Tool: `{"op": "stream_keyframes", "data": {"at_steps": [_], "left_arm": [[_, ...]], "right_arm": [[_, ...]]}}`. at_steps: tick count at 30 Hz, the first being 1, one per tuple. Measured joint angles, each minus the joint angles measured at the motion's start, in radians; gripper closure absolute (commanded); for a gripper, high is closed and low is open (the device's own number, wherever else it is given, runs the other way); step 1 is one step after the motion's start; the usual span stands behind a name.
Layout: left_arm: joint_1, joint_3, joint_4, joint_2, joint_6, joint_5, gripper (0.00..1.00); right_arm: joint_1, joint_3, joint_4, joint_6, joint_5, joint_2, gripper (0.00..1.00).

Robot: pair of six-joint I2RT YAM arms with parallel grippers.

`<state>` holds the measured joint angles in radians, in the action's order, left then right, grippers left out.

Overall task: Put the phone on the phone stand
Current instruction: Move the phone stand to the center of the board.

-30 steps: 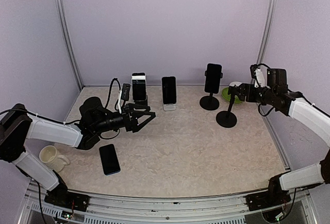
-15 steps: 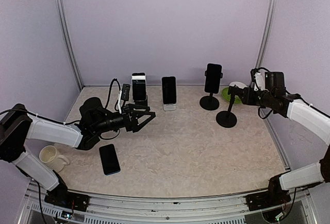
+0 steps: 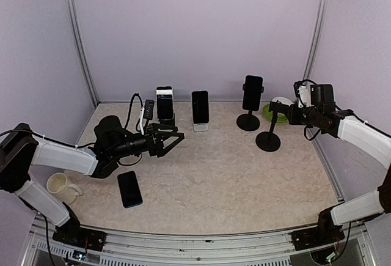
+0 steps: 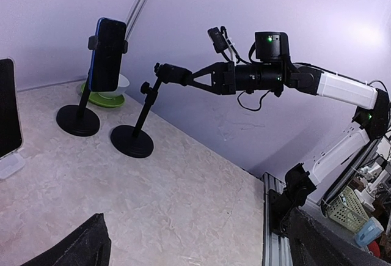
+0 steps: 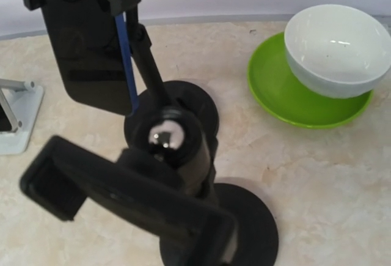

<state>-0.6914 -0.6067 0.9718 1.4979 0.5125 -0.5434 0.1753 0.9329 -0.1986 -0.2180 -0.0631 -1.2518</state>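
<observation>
**Top external view: phone flat and unheld, well apart from the empty stand**

Shows the phone (image 3: 129, 189) lying flat on the worktop (image 3: 232, 180) at the near left, touched by nothing, close to the left gripper (image 3: 173, 143), jaws wide apart and empty. Puts the empty phone stand (image 3: 269, 140) well apart at the far right, cradle (image 5: 128, 202) seemingly clamped between the closed jaws of the right gripper (image 3: 282, 112).

Judged stiff, thin, fairly light and slick: glass face, smooth edges, apt to slide in a loose grip and crack if dropped. Best taken across the two long edges near the middle. Lies flush, so offers little to get under; probably wants a tilt or nudge first. Should be spared any squeeze on the screen, then seated in the cradle without tipping the phone stand.
</observation>
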Motion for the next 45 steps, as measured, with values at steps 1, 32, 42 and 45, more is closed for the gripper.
{"op": "stream_keyframes", "data": {"at_steps": [1, 32, 42, 45], "left_arm": [[0.000, 0.000, 0.000, 0.000, 0.000, 0.000, 0.01], [0.000, 0.000, 0.008, 0.019, 0.006, 0.002, 0.01], [0.000, 0.004, 0.008, 0.015, 0.006, 0.003, 0.01], [0.002, 0.015, 0.014, 0.009, 0.006, 0.003, 0.01]], "right_arm": [[0.005, 0.005, -0.002, 0.005, 0.005, -0.004, 0.91], [0.452, 0.179, -0.092, -0.066, 0.303, -0.129, 1.00], [0.604, 0.277, -0.048, -0.167, 0.443, -0.279, 1.00], [0.639, 0.322, -0.050, -0.186, 0.475, -0.325, 1.00]]}}
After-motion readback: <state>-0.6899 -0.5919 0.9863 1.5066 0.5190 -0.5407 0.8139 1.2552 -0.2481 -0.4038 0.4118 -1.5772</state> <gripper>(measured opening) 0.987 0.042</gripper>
